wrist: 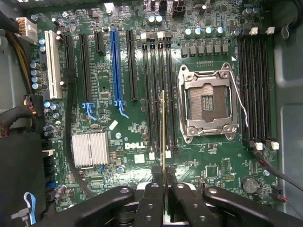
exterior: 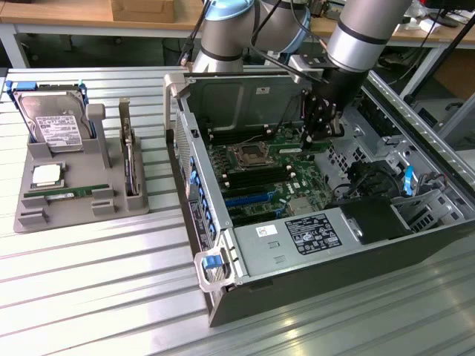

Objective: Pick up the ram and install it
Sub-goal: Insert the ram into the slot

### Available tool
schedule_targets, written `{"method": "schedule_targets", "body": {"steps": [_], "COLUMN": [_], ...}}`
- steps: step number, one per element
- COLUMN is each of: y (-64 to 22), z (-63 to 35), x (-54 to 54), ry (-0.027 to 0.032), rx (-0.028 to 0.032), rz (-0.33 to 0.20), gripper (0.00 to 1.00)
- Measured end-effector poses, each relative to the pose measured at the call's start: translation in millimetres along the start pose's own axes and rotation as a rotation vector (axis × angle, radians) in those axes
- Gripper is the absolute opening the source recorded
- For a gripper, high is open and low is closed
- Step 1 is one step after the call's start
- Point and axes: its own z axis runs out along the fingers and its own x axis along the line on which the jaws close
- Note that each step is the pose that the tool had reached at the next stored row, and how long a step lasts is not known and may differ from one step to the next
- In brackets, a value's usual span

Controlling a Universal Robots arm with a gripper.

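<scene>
Ok, gripper is clamped on the ram, stick held edge-on and parallel to the black memory slots beside the CPU socket, so I read this as lining it up over a slot, not seated yet

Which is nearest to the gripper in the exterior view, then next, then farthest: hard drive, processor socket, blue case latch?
1. processor socket, on the motherboard beside the gripper.
2. blue case latch, at the computer case corner.
3. hard drive, in the grey holder, exterior view's left.
</scene>
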Motion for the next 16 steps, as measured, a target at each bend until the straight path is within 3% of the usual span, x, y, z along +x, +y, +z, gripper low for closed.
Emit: {"method": "schedule_targets", "body": {"steps": [16], "y": [5.7], "z": [20.0], "x": [0.1], "ry": [0.0], "rx": [-0.0001], "rz": [0.0], "gripper": [0.13]}}
